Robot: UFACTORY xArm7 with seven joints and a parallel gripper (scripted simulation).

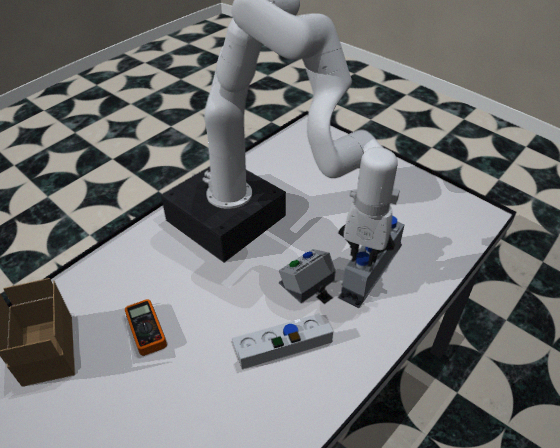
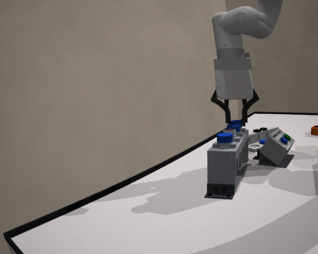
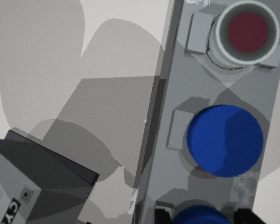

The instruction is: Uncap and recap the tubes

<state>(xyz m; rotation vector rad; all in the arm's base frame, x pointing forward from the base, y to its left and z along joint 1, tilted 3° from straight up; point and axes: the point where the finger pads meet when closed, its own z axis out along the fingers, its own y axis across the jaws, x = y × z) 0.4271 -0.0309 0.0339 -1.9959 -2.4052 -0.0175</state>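
Observation:
The grey decapping station (image 1: 374,260) holds four tubes in a row. My gripper (image 2: 236,122) stands upright over the end tube nearest the key housing, tube 4. It is shut on that tube's blue cap (image 1: 363,258), which sits at the tube's top and shows at the bottom edge of the wrist view (image 3: 201,216) between the fingers. Tube 3's cap (image 3: 225,141) is on. Tube 2 (image 3: 247,31) is open and shows red inside. Tube 1's cap (image 2: 225,137) is on. One blue cap (image 1: 290,329) lies in nest 2 of the cap tray (image 1: 282,340).
The key housing (image 1: 307,274) with the green key (image 1: 294,263) and the blue key (image 1: 308,255) stands just left of the station. Both tray lamps (image 1: 285,340) look dim. An orange multimeter (image 1: 145,326) and a cardboard box (image 1: 34,330) lie far left.

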